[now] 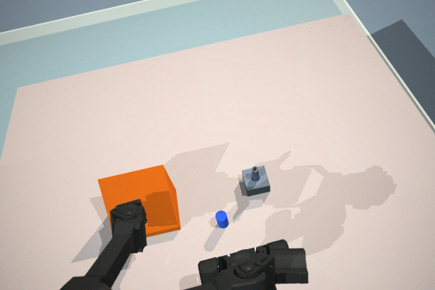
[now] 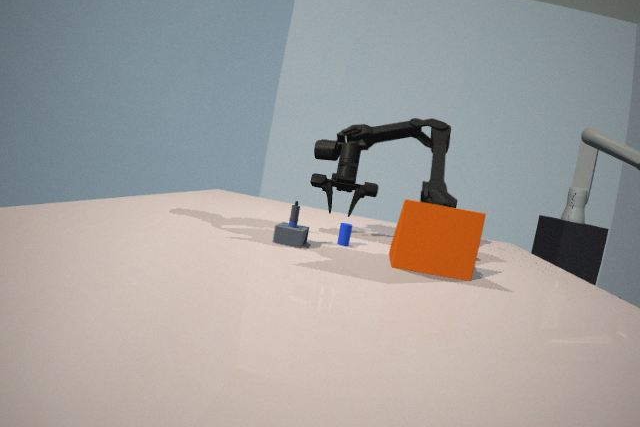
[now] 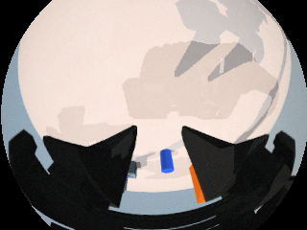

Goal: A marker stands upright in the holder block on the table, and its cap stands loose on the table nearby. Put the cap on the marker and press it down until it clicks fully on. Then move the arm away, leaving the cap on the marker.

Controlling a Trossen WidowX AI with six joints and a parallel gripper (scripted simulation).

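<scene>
Blue cap (image 2: 344,233) stands upright on the surface (image 2: 206,308), at four o'clock from the marker (image 2: 294,213) in its holder block (image 2: 290,234); we hover our jaws off to one side of it, half open, gripping nothing.

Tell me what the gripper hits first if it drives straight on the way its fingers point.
Probably the table. The gripper points down, open and empty, off to one side of the cap standing on the table, though the wrist view shows the cap between the fingers. Exact alignment is uncertain.
</scene>
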